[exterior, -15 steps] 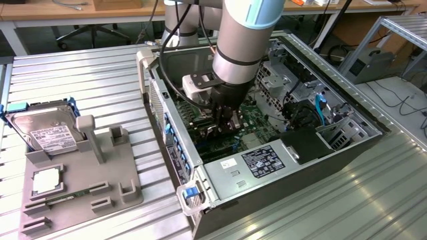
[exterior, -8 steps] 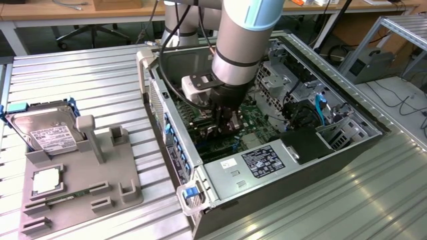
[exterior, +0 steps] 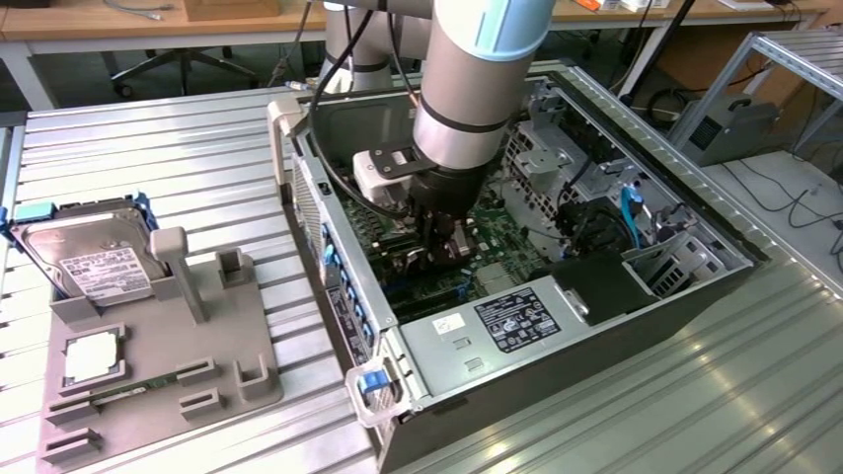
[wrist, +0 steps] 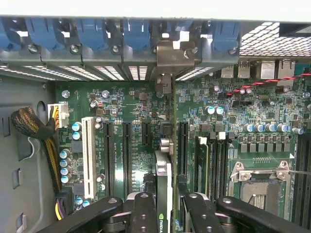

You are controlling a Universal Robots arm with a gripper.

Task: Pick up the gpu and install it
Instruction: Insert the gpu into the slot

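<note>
Arm: the grey arm (exterior: pixel 468 89) comes down from the top centre of the exterior view into the open computer case (exterior: pixel 737 232), and its lower end hides much of the board beneath it.
Gripper: gripper (wrist: pixel 165 204) at the bottom centre of the wrist view, its black fingers (wrist: pixel 143 213) clenched on the gpu from both sides; the finger bases are cut off by the lower edge of the frame. In the exterior view the gripper (exterior: pixel 448 247) sits low inside the case, its tips hard to make out against dark parts.
Gpu: gpu (wrist: pixel 164 165) stands edge-on in the centre of the wrist view, held between the fingers, running up the frame to its pale metal bracket (wrist: pixel 171 60) at the case's rear wall. Whether its lower edge is fully seated in a slot cannot be told; the card itself hides that line.
Motherboard: green motherboard (wrist: pixel 131 102) with black slots (wrist: pixel 126 150) on either side of the card and one white slot (wrist: pixel 88 155) at centre left.
Cables: a braided bundle (wrist: pixel 31 126) at the left edge of the wrist view, partly cut off.
Hard drive: silver, white-labelled hard drive (exterior: pixel 86 257) in a blue-edged frame, at the exterior view's left, on a grey holder (exterior: pixel 158 365); well apart from the case.
Memory stick: slim green memory stick (exterior: pixel 125 387) lying low in the holder, lower left of the exterior view, small and hard to read.
Table: ribbed metal table (exterior: pixel 658 395) under everything.
</note>
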